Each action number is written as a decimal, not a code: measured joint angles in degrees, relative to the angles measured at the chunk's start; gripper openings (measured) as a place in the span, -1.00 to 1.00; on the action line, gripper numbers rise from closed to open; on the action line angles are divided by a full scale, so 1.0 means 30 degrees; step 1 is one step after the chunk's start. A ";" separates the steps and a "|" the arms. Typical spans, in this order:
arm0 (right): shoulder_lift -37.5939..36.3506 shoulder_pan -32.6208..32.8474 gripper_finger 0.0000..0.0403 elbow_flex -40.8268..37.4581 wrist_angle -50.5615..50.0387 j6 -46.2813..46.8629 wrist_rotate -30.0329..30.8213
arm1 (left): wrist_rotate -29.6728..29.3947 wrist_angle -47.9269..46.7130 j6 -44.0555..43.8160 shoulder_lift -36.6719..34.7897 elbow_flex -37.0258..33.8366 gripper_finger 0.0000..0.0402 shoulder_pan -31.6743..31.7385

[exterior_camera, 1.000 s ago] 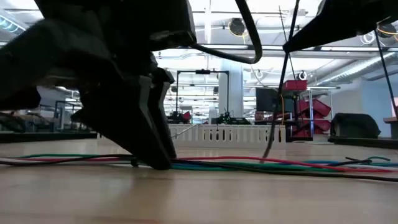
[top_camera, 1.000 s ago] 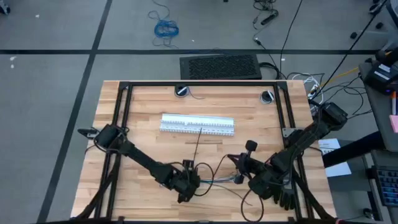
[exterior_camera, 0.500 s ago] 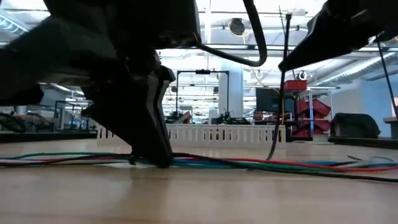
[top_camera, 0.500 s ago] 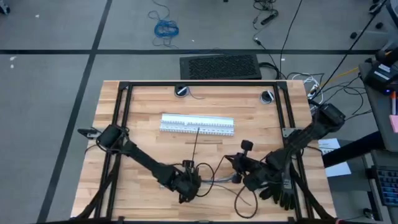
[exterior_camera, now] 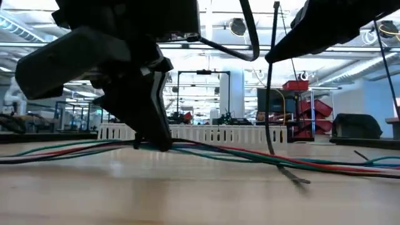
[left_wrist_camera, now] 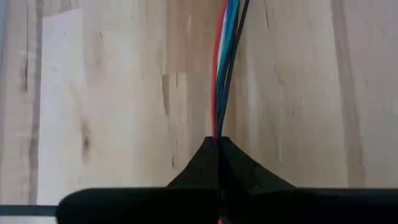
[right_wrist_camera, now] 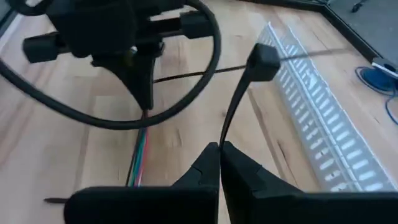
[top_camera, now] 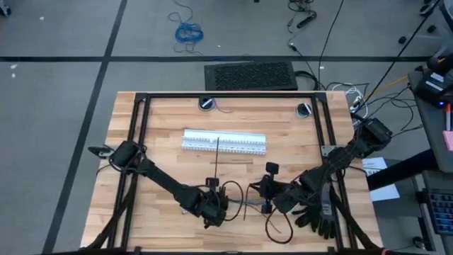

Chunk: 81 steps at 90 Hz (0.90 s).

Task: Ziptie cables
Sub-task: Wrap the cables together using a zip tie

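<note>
While both arms crowd the near edge of the desk (top_camera: 163, 120), the left gripper (top_camera: 213, 210) sits near the middle of that edge with its fingers pressed together on the cables (left_wrist_camera: 225, 56). From the left wrist view they run straight out from between its fingertips: red, green, blue and dark strands lying side by side on the wood. In the low view that same bundle (exterior_camera: 237, 156) trails flat across the desk from the gripper's tip.

The right gripper (right_wrist_camera: 219, 148) is just beside it, toward the right of the near edge, fingers closed on a ziptie (right_wrist_camera: 239, 93). That strip stands up from the pinch and ends in a small square head; in the low view it's the thin dark line rising nearly upright (exterior_camera: 270, 81). A thin dark strip sticks out above the desk, running from the left gripper toward the white slotted strips (top_camera: 225, 142), and its far end overlaps them. Those strips sit mid-desk, toward the far edge.
</note>
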 joint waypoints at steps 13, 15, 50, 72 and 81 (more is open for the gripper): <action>0.1581 0.0051 -1.00 0.0000 0.1597 0.0207 -0.0065 | 0.0312 0.1588 0.0008 -0.0015 0.0027 -0.74 0.0000; 0.1895 0.0054 -1.00 0.0000 0.1899 0.0258 0.0120 | 0.0445 0.1718 0.0007 -0.0021 0.0029 -0.70 0.0000; 0.4466 0.0244 -1.00 0.0000 0.2947 0.3327 0.0803 | -0.4020 0.2275 -0.1809 -0.0045 0.0044 -0.20 -0.0015; 0.4478 0.0302 -1.00 0.0000 0.3071 0.3433 0.0676 | -0.4678 0.9605 0.3306 -0.0058 0.0051 -0.20 -0.0363; 0.4478 0.0302 -1.00 -0.0003 0.3095 0.3202 0.0669 | -0.4815 1.1925 0.5135 -0.0087 0.0073 -0.20 -0.0619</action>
